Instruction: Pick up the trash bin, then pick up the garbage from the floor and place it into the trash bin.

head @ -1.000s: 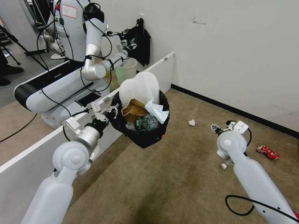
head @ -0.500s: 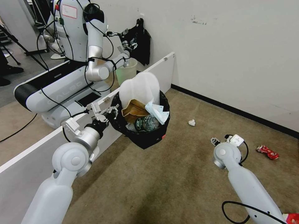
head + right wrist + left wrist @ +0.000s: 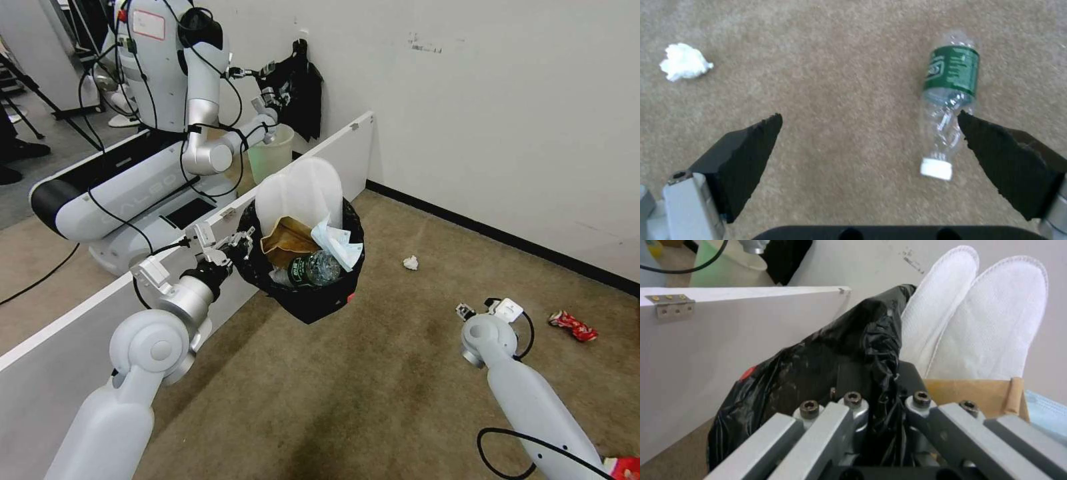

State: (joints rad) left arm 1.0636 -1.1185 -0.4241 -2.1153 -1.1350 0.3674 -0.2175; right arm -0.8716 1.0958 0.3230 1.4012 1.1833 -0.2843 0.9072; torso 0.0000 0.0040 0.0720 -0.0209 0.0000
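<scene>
The trash bin (image 3: 308, 295), red under a crinkly black bag (image 3: 840, 350), hangs above the floor (image 3: 373, 380). My left gripper (image 3: 230, 248) is shut on its rim, pinching the bag (image 3: 882, 406). Inside it are white slippers (image 3: 300, 187), a brown paper bag (image 3: 287, 235), a pale blue mask (image 3: 337, 240) and a green-labelled bottle (image 3: 317, 265). My right gripper (image 3: 869, 113) is open and points down at the carpet. A clear bottle (image 3: 949, 86) lies beside one of its fingers (image 3: 1005, 156). A white paper wad (image 3: 411, 263) and a crushed red can (image 3: 572, 326) lie on the floor.
A low white partition (image 3: 67, 333) runs along my left, with another robot (image 3: 167, 100) and a pale cream-green bucket (image 3: 270, 152) behind it. The white wall (image 3: 500, 100) closes the far side. Open carpet lies in front of me.
My right arm has dropped lower and drawn back slightly over the carpet. The left arm holds the bin in nearly the same place.
</scene>
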